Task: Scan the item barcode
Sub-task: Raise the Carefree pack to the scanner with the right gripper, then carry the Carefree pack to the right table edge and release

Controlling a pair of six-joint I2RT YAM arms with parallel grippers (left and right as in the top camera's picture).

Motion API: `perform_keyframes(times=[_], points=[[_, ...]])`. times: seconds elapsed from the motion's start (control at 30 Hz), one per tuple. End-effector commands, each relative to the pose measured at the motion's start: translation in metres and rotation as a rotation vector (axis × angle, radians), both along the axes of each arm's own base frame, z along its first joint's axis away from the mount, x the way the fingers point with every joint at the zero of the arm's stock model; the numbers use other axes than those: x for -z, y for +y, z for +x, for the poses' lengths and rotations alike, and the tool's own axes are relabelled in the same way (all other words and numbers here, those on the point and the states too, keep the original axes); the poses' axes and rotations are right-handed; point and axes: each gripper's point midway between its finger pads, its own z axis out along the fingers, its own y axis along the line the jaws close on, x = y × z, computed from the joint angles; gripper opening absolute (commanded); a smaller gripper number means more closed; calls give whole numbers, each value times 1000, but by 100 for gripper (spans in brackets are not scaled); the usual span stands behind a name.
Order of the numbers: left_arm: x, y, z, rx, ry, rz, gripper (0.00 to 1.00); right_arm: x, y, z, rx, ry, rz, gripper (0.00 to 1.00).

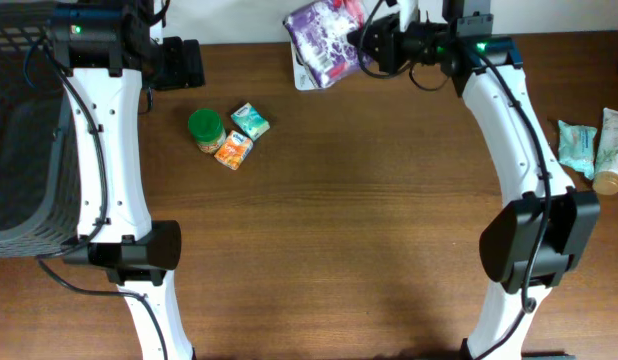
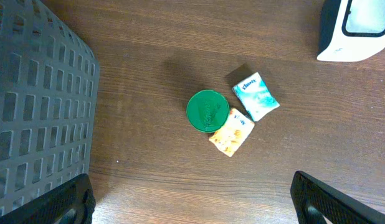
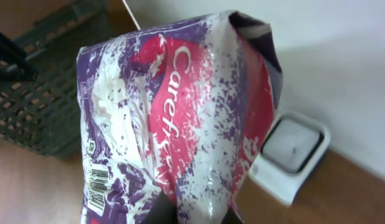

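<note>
The pack [image 3: 180, 112] hangs clamped in the right jaws, barcode [image 3: 98, 180] at its edge; I'd tilt that toward the scanner [image 3: 292, 149]; left jaws gape empty.

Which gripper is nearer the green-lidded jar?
Left. The left gripper hovers just beyond the jar, jaws open; the right gripper is far off to the jar's right, shut on a purple pack.
</note>
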Motion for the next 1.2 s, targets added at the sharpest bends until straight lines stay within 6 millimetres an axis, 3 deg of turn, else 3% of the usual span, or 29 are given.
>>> perform_keyframes(times=[0.0,0.27,0.47,0.57,0.63,0.77,0.87,0.97,1.03,1.13,1.17], points=[[-8,2,-2,0,-22,8,99,-52,4,-13,9,-148,-22,4],[-8,2,-2,0,-22,8,99,-75,6,-28,29,-176,-37,4],[-8,1,-2,2,-22,8,99,-59,-5,-23,115,-101,-85,4],[-8,1,-2,2,-22,8,99,-7,-54,-11,420,83,-302,4],[-8,1,-2,2,-22,8,99,38,-98,-26,665,262,-499,4],[-8,-2,-2,9,-22,8,99,110,-128,-66,752,443,-829,4],[-8,-1,-2,7,-22,8,99,133,-163,-70,975,431,-1036,4],[-8,-1,-2,7,-22,8,99,156,-169,-69,1009,425,-1167,4],[-8,-1,-2,7,-22,8,99,184,-167,-73,974,453,-1278,4],[-8,-1,-2,7,-22,8,99,211,-140,-79,886,455,-1346,6],[-8,-1,-2,7,-22,8,99,214,-129,-81,861,441,-1355,13]])
